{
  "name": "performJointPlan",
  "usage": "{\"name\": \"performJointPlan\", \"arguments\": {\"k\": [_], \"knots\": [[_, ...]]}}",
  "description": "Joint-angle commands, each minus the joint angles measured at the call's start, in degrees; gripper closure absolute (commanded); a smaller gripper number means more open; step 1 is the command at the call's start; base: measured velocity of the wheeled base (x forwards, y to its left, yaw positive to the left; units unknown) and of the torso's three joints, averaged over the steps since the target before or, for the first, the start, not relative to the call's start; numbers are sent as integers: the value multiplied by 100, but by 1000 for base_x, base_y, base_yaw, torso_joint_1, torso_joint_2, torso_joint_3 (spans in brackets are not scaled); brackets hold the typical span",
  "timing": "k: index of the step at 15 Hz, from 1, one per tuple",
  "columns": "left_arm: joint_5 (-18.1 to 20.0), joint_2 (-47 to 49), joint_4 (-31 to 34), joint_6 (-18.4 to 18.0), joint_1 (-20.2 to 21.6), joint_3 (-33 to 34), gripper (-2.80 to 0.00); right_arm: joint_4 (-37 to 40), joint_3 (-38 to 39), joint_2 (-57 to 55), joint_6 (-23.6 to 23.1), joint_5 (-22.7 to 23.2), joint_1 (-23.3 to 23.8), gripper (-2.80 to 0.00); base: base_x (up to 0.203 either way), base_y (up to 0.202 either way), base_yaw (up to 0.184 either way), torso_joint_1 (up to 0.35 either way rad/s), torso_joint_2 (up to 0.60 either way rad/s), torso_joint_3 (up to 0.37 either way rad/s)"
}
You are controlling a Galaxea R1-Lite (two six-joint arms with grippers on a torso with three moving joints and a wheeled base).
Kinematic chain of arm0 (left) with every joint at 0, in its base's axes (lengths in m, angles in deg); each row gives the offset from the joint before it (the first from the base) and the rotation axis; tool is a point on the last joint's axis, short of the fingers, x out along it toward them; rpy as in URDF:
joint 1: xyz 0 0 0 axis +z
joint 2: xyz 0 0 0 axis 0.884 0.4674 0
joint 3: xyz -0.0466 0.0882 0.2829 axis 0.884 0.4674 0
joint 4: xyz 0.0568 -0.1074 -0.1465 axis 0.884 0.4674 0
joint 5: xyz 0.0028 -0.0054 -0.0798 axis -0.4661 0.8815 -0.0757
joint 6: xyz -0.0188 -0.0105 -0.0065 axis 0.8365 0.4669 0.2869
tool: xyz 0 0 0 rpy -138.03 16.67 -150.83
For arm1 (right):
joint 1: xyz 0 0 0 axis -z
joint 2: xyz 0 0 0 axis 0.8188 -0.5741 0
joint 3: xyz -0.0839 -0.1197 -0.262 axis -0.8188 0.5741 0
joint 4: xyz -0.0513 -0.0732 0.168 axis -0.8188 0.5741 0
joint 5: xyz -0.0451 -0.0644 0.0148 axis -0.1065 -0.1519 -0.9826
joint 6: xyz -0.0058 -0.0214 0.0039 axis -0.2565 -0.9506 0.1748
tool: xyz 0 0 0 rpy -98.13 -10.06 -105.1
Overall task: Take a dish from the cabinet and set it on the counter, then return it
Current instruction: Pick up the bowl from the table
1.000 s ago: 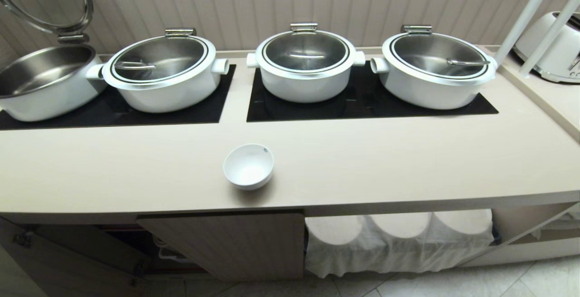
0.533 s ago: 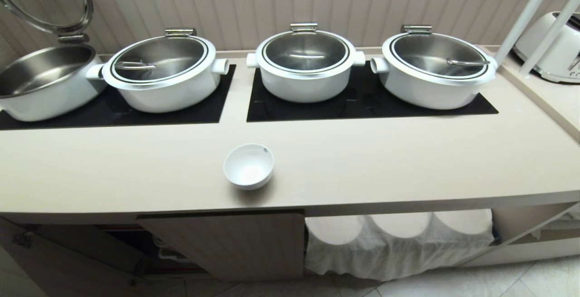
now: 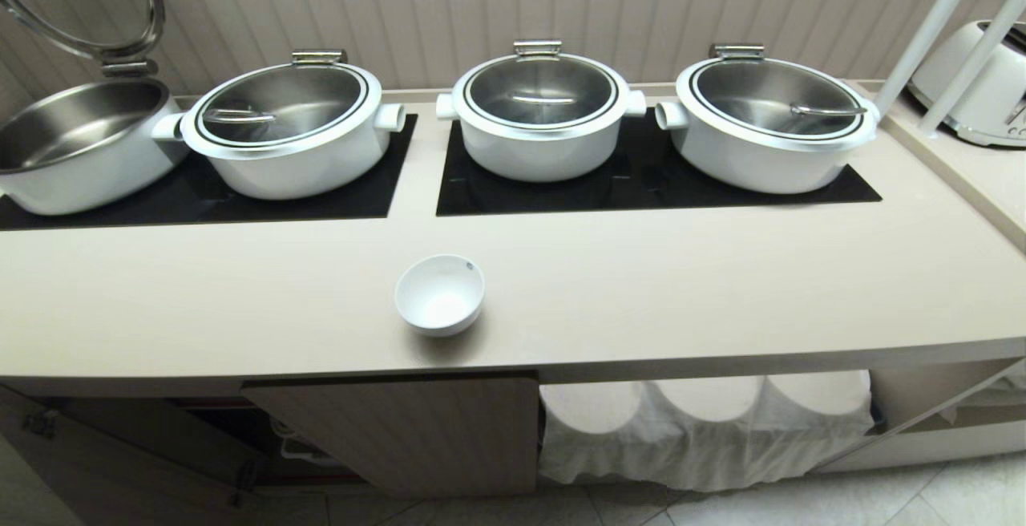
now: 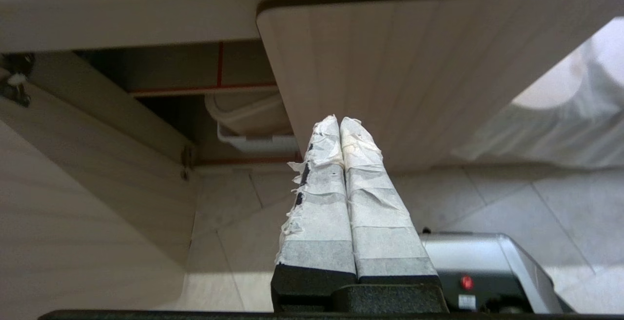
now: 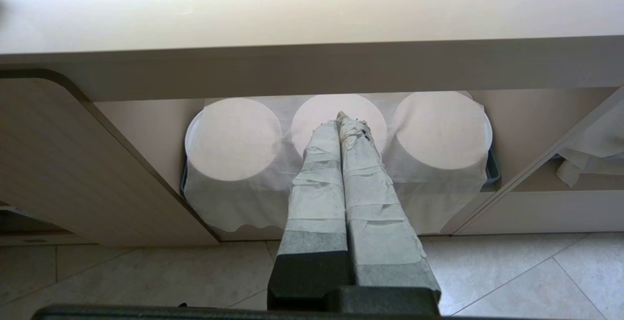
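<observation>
The dish [image 3: 439, 294], a small white bowl, stands upright on the beige counter [image 3: 681, 285] near its front edge, with nothing touching it. Below it is the cabinet [image 3: 401, 430]; its left door [image 4: 73, 203] hangs open and its ribbed right door [image 4: 414, 81] is shut. Red-edged shelves [image 4: 204, 89] show inside. My left gripper [image 4: 340, 120] is shut and empty, low in front of the cabinet. My right gripper [image 5: 341, 116] is shut and empty too, held before the cloth-covered niche. Neither arm shows in the head view.
Several white pots [image 3: 541, 113] sit on two black panels [image 3: 657, 177] at the back of the counter; the leftmost pot [image 3: 72, 141] has its lid up. White cloth [image 3: 705, 430] drapes round stacks in the niche. A toaster [image 3: 982, 81] and white poles [image 3: 930, 29] stand at right.
In the head view the dish and the counter have stayed as they were. No arm has come into that view.
</observation>
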Motion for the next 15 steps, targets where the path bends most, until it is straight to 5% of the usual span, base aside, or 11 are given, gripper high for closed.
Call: {"name": "performJointPlan", "arguments": {"k": [1, 9, 15], "knots": [[35, 879, -353, -12, -74, 0, 0, -1, 0, 2, 1, -2, -6, 0, 0, 0, 0, 0, 0, 0], [116, 3095, -2267, 12, -317, -200, 0, -1, 0, 2, -5, -2, -4, 0, 0, 0, 0, 0, 0, 0], [91, 4562, -2331, 45, -327, -1668, 0, -1, 0, 2, 0, -2, -6, 0, 0, 0, 0, 0, 0, 0]]}}
